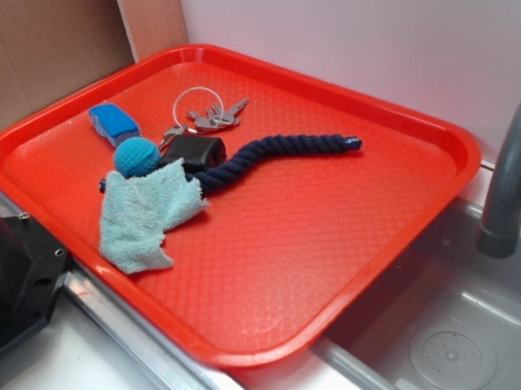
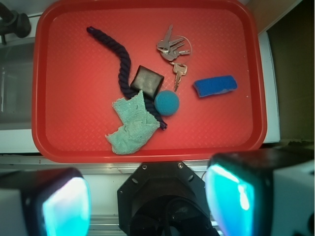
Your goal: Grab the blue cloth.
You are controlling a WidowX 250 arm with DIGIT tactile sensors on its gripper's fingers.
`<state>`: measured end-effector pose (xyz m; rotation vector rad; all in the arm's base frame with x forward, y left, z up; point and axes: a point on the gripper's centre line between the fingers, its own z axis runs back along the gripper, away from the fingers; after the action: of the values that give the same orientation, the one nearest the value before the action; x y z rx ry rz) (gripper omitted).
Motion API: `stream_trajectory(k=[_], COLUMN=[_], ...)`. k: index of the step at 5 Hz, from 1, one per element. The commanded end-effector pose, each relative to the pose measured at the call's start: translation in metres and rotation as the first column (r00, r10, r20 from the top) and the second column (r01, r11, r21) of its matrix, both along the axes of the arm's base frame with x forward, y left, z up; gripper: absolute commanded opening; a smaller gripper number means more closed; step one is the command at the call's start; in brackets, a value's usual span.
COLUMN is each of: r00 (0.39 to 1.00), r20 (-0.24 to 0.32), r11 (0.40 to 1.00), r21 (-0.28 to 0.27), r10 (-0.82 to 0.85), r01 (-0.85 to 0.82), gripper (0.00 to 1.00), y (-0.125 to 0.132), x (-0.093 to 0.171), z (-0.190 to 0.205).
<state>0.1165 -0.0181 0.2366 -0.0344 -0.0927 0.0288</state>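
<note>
Closest to us in the wrist view are the gripper (image 2: 157, 196) fingers (image 2: 64, 206), spread wide with nothing between them, hanging above the near edge of the red tray (image 2: 49, 98) and not over it yet.

First thing past that edge is the blue cloth (image 2: 130, 129), lying crumpled near the middle of the near edge of the tray. It's a pale teal terry rag, fuzzy, with ragged edges, and its far corner is draped over one end of the navy rope (image 2: 110, 49). We'd guess it's super light and floppy, so it'll bunch up rather than slide. The best place to pinch looks like the thick rumpled fold in the middle, or the half toward the near edge, which keeps us clear of the rope (grabbing the far corner risks dragging the rope along).

Just beyond it sit the teal knitted ball (image 2: 167, 103), round and bumpy, and a black squarish fob (image 2: 146, 81), both right beside the cloth's far edge. The bright blue block (image 2: 215, 85) sits off toward the side edge, well apart. Farther back are the metal keys (image 2: 172, 46) on a ring, and the twisted rope snakes away toward the far corner. The tray itself is hard plastic with a dimpled surface.
</note>
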Motion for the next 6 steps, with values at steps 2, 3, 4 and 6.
stream_trajectory(k=[2,3,4,6], r00=[0.99,0.969,0.967,0.946], r20=[0.018,0.023,0.001,-0.129], r11=[0.99,0.969,0.967,0.953], r21=[0.009,-0.035,-0.032,0.097], r10=[0.142,0.247,0.254,0.297], r01=[-0.142,-0.246,-0.254,-0.286], gripper=[1.0,1.0,1.0,1.0], y=[-0.006,-0.009,-0.009,0.002], x=[0.006,0.014,0.027,0.03], z=[-0.05,-0.096,-0.132,-0.188])
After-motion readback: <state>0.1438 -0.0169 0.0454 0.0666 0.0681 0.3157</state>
